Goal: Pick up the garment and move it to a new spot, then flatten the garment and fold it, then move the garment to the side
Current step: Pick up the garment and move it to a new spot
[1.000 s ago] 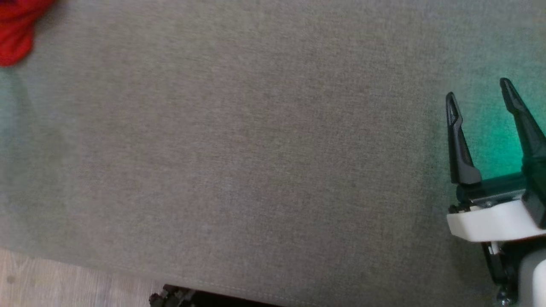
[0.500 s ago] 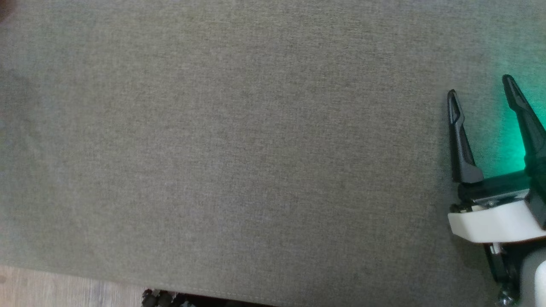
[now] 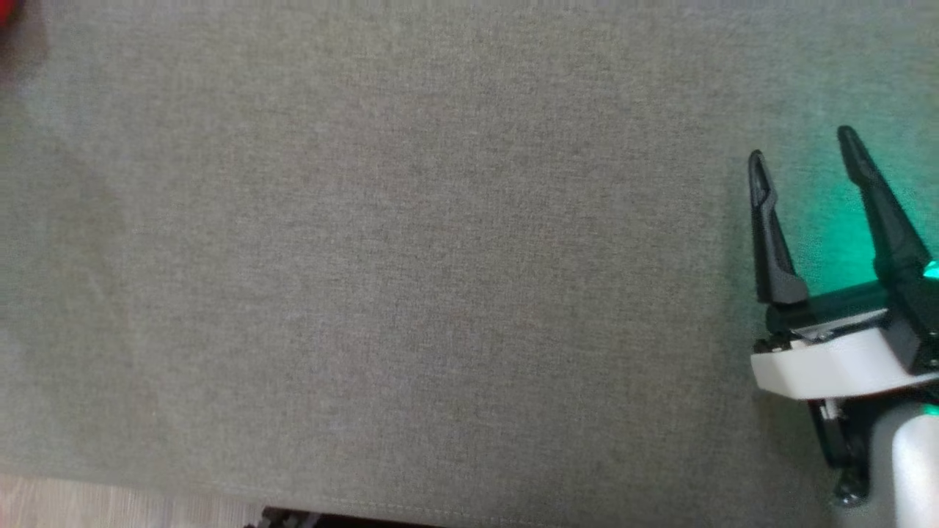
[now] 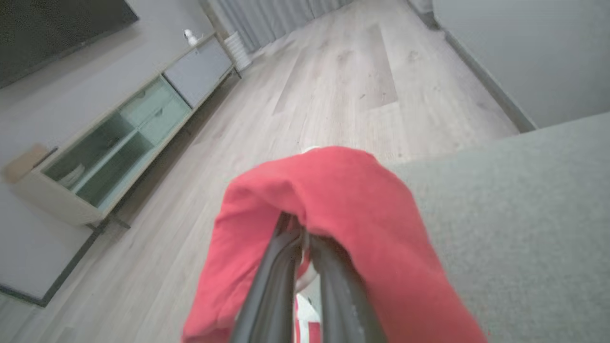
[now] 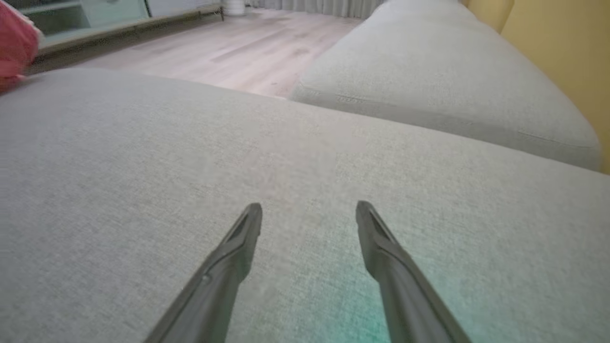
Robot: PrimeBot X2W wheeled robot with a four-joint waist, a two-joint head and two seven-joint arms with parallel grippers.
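Observation:
The garment (image 4: 362, 214) is red cloth, bunched and draped over my left gripper (image 4: 305, 238) in the left wrist view. The two dark fingers are pressed together on a fold of it, lifted over the grey sofa cushion's (image 4: 524, 228) edge. A sliver of the red garment (image 3: 6, 9) shows at the head view's top left corner, and the garment (image 5: 14, 45) also sits at the right wrist view's left edge. My right gripper (image 3: 801, 147) hovers open over the cushion at the lower right, nothing between its fingers; the right gripper (image 5: 309, 212) points across bare fabric.
The grey cushion (image 3: 411, 257) spans the head view, its front seam near the bottom, with wood floor (image 3: 88, 506) beyond. A second cushion (image 5: 429, 71) lies ahead of the right gripper. A low glass-fronted cabinet (image 4: 114, 138) stands on the wood floor.
The red garment, a large patch at the head view's top left a second ago, now shows as a sliver there. The head view has shifted slightly. The right gripper stays open.

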